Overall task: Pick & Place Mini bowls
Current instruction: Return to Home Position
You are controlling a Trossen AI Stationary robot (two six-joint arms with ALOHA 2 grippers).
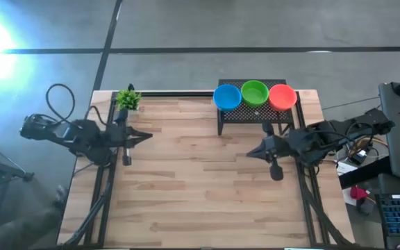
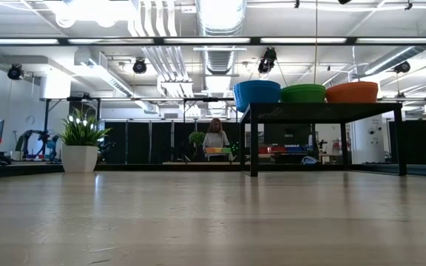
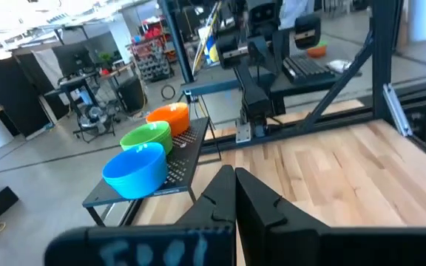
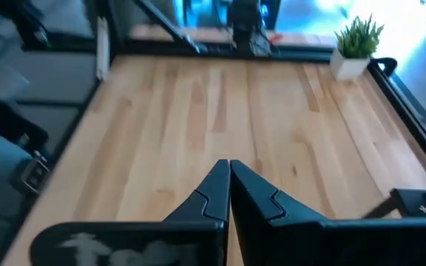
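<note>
Three mini bowls stand in a row on a small black perforated stand (image 1: pixel 252 114) at the table's far edge: blue (image 1: pixel 227 97), green (image 1: pixel 254 92) and orange-red (image 1: pixel 282 96). The low view shows them on the stand top: blue (image 2: pixel 257 94), green (image 2: pixel 303 93), orange-red (image 2: pixel 351 92). The left wrist view sees the same row, with blue (image 3: pixel 135 170) nearest. My left gripper (image 1: pixel 151 136) hovers over the table's left side, shut and holding nothing. My right gripper (image 1: pixel 249 153) hovers right of centre, near side of the stand, also shut and holding nothing.
A small leafy plant in a white pot (image 1: pixel 127 102) stands at the table's far left corner. The wooden table top (image 1: pixel 200 194) lies bare between the arms and toward the near edge. A person (image 2: pixel 215 139) sits far off in the room behind.
</note>
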